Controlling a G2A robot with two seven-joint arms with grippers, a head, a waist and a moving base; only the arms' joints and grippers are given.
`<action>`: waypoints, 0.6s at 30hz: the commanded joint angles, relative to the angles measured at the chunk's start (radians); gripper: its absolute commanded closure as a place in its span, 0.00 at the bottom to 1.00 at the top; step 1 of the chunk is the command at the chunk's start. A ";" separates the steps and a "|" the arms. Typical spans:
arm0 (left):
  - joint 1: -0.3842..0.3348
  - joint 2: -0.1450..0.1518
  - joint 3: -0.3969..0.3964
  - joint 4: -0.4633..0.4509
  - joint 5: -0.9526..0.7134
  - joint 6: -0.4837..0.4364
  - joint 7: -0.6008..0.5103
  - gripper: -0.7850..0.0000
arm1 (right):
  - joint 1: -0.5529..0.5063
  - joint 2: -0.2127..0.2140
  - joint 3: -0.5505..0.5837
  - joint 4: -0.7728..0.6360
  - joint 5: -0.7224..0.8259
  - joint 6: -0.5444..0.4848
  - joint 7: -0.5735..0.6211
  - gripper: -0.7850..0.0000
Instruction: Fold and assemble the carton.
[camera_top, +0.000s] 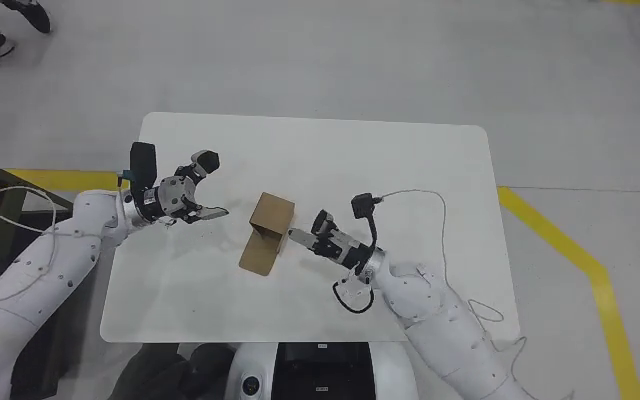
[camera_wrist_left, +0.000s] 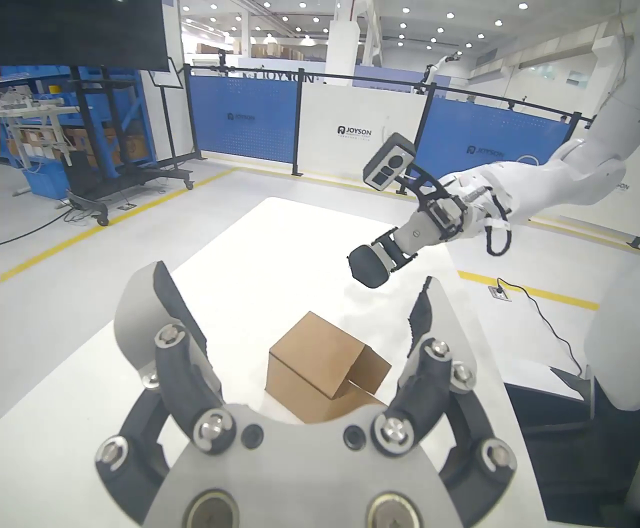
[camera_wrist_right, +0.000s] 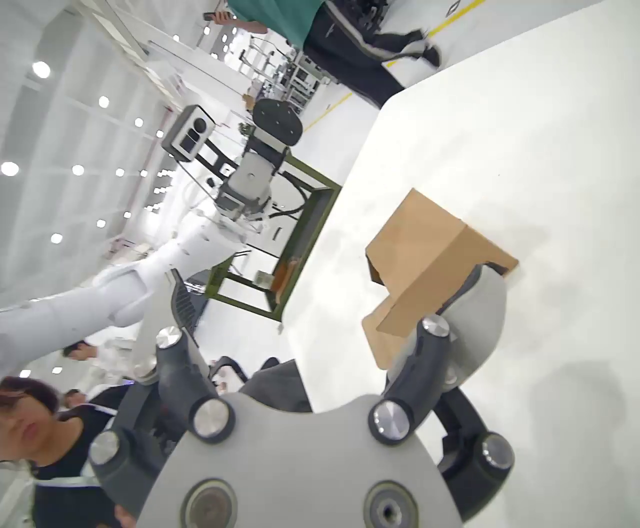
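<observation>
Start in the right wrist view. The right tool (camera_wrist_right: 330, 277) fills the lower half of the frame. Its jaws stand wide apart and grip nothing. One of its fingers (camera_wrist_right: 480, 300) sits just beside the near side of the carton (camera_wrist_right: 425, 250), right of centre, and its tip covers part of a cardboard panel. You cannot tell whether they touch. The other finger stands well apart from the carton, at the left of the frame.

In the left wrist view, the left tool (camera_wrist_left: 292, 275) occupies the lower half of the frame. Its jaws are also wide apart and it holds nothing. The carton lies beyond the fingers, at lower centre, apart from both. Its open end faces the right of the frame, with an inner flap visible.

In the top view, the brown carton rests at the centre of the white surface (camera_top: 400, 160). It is partly erected, with a raised box section and one flat panel lying on the surface toward the lower left. The left tool is left of it, well apart, and the right tool meets its right edge.

Farther out, a thin white cable (camera_top: 420, 193) loops above the right arm. A yellow floor line (camera_top: 560, 240) runs past the right edge of the surface.
</observation>
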 joint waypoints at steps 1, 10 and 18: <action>0.022 0.005 -0.021 -0.004 -0.008 0.004 0.004 0.00 | -0.017 -0.004 -0.037 -0.025 -0.145 0.082 -0.039 0.00; 0.097 0.016 -0.101 -0.028 -0.022 0.014 0.014 0.00 | 0.026 -0.050 -0.205 0.014 -0.425 0.384 -0.121 0.00; 0.142 0.016 -0.155 -0.030 -0.033 0.006 0.006 0.00 | 0.079 -0.087 -0.254 0.098 -0.444 0.495 -0.110 0.15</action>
